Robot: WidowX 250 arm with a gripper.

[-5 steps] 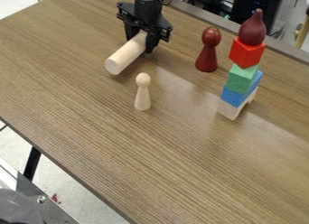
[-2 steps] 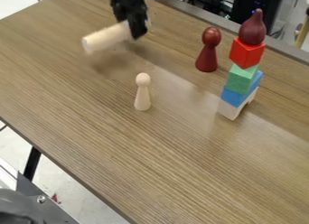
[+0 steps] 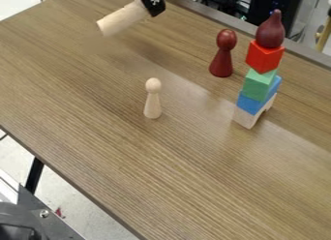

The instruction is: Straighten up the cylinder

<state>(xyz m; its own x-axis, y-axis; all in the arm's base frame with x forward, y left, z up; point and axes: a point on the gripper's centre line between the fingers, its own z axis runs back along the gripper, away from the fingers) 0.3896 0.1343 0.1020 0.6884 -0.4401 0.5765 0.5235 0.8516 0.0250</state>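
Far side of the table, upper left as seen by the camera: black two-finger gripper at the top edge, closed on one end of a plain, pale wooden cylinder. Cylinder up off the brown wood-grain table, a soft shadow on the wood beneath it. It lies slantwise, nearer level than upright, free end pointing out to the left and a little down. Progress, by my reckoning: the grasp and the lift are done, the straightening is not. Left to do: swing the free end down until the axis stands vertical, lower it till the flat end meets the wood squarely, then let go. Perhaps halfway, with the fussier half to come. Held by one end, it may pivot between the fingers when the free end touches; set down off true, it could tip or roll, being round. Neighbours: small pale wooden peg figure upright, well apart from the cylinder, nearer the camera; dark red wooden peg figure upright, off to the right. Beside that one, a tower: pale wooden arch block, blue block, green block, red block, dark red teardrop piece on top. Looks easily toppled; worth keeping the arm clear of it.
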